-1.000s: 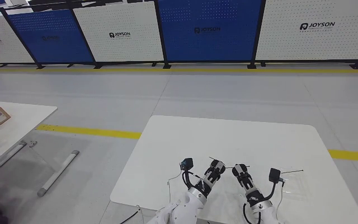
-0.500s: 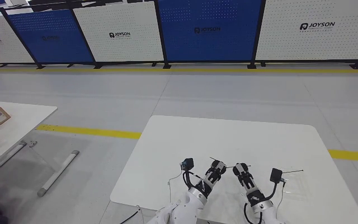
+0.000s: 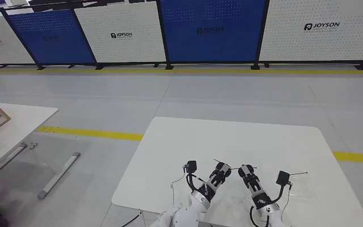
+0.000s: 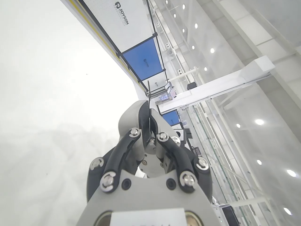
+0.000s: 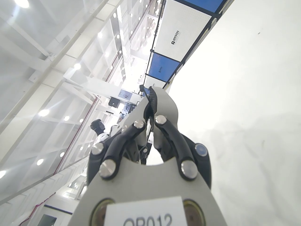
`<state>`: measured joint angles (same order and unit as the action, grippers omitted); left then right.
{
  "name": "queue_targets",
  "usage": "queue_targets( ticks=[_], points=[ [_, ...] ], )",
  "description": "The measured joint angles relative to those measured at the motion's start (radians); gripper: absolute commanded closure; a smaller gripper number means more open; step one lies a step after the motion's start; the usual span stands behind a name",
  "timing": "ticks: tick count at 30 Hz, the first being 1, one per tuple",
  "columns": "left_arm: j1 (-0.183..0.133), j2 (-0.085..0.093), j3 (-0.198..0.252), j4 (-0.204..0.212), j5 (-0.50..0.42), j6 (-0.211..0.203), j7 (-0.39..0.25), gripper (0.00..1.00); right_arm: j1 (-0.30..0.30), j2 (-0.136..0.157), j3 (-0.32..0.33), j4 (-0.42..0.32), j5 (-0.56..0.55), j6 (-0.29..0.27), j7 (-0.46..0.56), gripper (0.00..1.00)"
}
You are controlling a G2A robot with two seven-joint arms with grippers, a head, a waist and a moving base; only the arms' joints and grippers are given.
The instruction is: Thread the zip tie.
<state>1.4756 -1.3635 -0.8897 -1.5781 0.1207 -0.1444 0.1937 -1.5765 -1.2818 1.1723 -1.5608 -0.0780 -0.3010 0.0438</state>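
1. Two grippers sit side by side over the near edge of the white table [image 3: 227, 136], close together but not touching.
2. The left gripper [image 4: 148, 110] has its fingers pressed together on the zip tie [image 4: 148, 90], a thin black strip whose narrow end pokes out past the fingertips.
3. The right gripper [image 5: 150, 101] is likewise pinched tight on the tie, and the small square head sticks out just beyond its tips.
4. In the top view a thin dark line runs across the gap between the two grippers. Whether the tail has entered the head cannot be told.
5. On the right gripper's outer side, a second thin black strip [image 3: 296, 173] lies flat on the table, apart from both grippers.
6. Beyond the table's far edge, a yellow floor line [image 3: 85, 133] crosses the grey floor.
7. Farthest off stands a row of blue and white perforated panels [image 3: 212, 31].
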Motion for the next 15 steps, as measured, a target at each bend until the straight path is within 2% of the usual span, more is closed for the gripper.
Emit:
queue_targets(
  ticks=[2, 3, 5, 7, 15],
  points=[
    [0.001, 0.0, -0.002, 0.001, -0.002, -0.003, 0.002, 1.0, 0.001, -0.001, 0.0, 0.002, -0.002, 0.0, -0.001, 1.0],
    [0.001, -0.001, -0.003, 0.001, -0.003, -0.004, 0.003, 0.86, 0.002, -0.001, 0.0, 0.003, -0.002, 0.001, -0.002, 1.0],
    [0.001, -0.001, -0.005, 0.003, -0.005, -0.002, 0.004, 0.8, 0.003, -0.002, 0.0, 0.004, -0.006, 0.002, -0.006, 1.0],
    [0.0, -0.002, -0.006, 0.005, -0.006, 0.005, 0.004, 0.7, 0.003, -0.003, 0.0, 0.003, -0.011, 0.004, -0.011, 1.0],
    [-0.003, -0.004, -0.009, 0.008, -0.01, 0.02, -0.006, 0.7, 0.002, -0.007, 0.001, 0.001, -0.022, 0.015, -0.027, 1.0]
  ],
)
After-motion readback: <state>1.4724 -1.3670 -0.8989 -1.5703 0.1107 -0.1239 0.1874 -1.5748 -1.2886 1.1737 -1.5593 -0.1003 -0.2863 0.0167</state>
